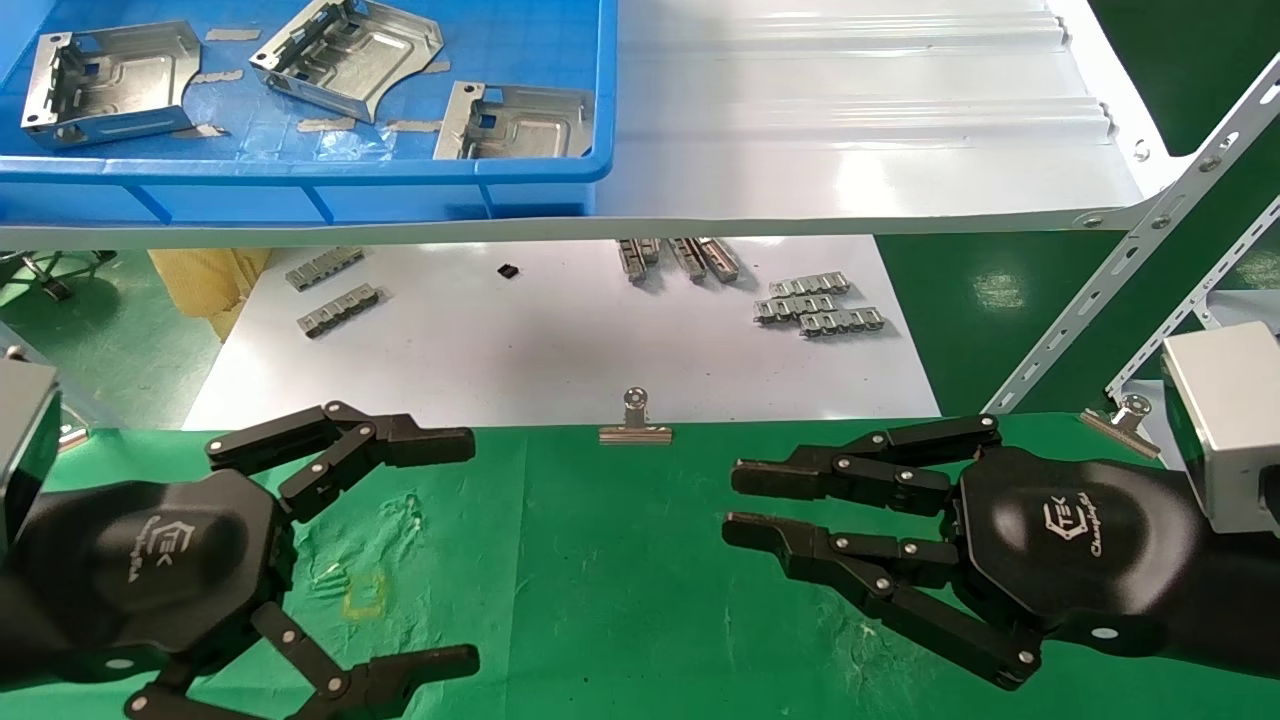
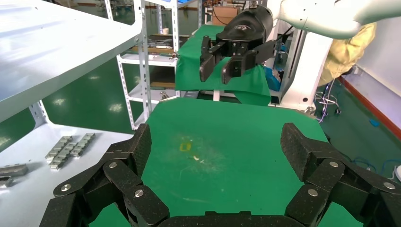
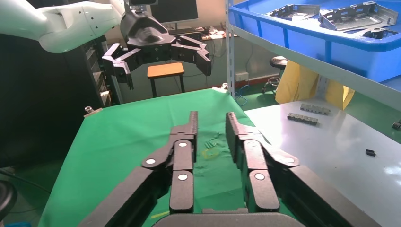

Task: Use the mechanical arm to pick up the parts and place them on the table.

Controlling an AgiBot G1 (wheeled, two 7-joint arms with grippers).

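1. The wrinkled green cloth-covered table (image 1: 620, 600) is taken as landmark; a small yellow square outline (image 1: 364, 594) is marked on it, seen in all three views.
2. Beyond the table's far edge a flat white sheet (image 1: 560, 350) is laid, and above that a glossy white ribbed shelf (image 1: 850, 120) is seen carrying a blue plastic tray (image 1: 300, 180). The tray is shown most fully in the head view; a large part of it is caught by the right wrist view, and it is not shown in the left wrist view.
3. The black left gripper (image 1: 440, 550), with hexagonal palm and jointed linkage fingers, is held above the table's left part, its jaws spread wide and empty.
4. The matching right gripper (image 1: 740, 500) is held above the table's right part, its fingers nearly parallel with a narrow gap, nothing between them.
5. Three silver stamped sheet-metal parts (image 1: 345, 55) with folded edges lie flat in the tray, beyond and above the table; the middle one's long axis runs diagonally.
6. Grey segmented metal strips (image 1: 820, 305) are scattered on the sheet.
7. A silver binder clip (image 1: 635, 425) is fixed to the table's far edge.
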